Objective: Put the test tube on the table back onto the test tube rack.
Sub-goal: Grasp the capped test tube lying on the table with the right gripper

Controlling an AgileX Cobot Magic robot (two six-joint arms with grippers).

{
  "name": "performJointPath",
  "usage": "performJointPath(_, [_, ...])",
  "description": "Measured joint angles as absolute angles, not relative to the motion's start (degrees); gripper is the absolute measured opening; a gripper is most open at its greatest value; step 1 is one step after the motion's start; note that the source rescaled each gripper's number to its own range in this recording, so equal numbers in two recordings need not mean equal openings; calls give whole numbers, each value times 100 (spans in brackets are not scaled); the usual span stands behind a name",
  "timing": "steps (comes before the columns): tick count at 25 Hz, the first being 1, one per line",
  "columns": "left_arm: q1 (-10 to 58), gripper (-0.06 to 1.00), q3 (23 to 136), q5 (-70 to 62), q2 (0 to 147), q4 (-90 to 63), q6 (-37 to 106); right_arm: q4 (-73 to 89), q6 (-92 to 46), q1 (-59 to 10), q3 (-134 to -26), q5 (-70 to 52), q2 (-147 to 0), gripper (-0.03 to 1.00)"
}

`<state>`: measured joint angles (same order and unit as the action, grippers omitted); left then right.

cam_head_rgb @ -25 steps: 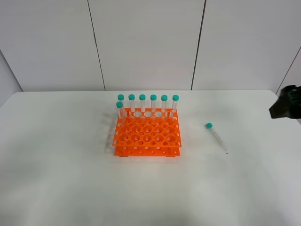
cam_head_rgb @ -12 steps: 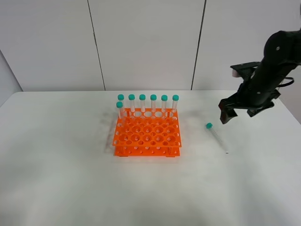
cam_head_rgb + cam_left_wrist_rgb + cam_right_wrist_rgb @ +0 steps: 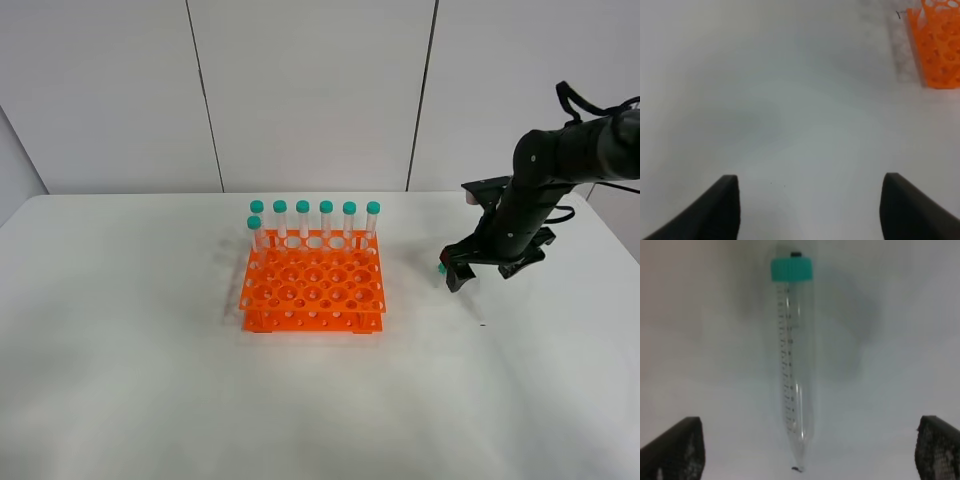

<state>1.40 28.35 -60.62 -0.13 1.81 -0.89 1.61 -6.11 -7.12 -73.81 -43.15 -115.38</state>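
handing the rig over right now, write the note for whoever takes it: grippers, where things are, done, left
Left gripper: open, empty, over bare table.
Right gripper: open, over the test tube, one finger on each side, not closed on it.
Test tube: lying flat on the table, right of the test tube rack, apart from it.
Rack: seven teal-capped tubes stand upright at its back; many holes free.
Done: approach only.
Left: grasp, lift, stand the tube in a free hole.
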Motion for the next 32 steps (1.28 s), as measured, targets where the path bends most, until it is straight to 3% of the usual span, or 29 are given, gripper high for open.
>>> performJointPath(21, [140, 73, 2835, -6062, -13, 181, -89, 211, -624, -712, -7382, -3831, -12161, 88])
performJointPath(24, [140, 73, 2835, -6062, -13, 181, -89, 218, -624, -712, -7382, -3836, -12161, 65])
performJointPath(28, [140, 73, 2835, -6062, -13, 181, -89, 218, -624, -712, -7382, -3889, -12161, 2])
performJointPath(32, [140, 73, 2835, -6062, -13, 181, -89, 223, -665, -712, -7392, -3936, -12150, 2])
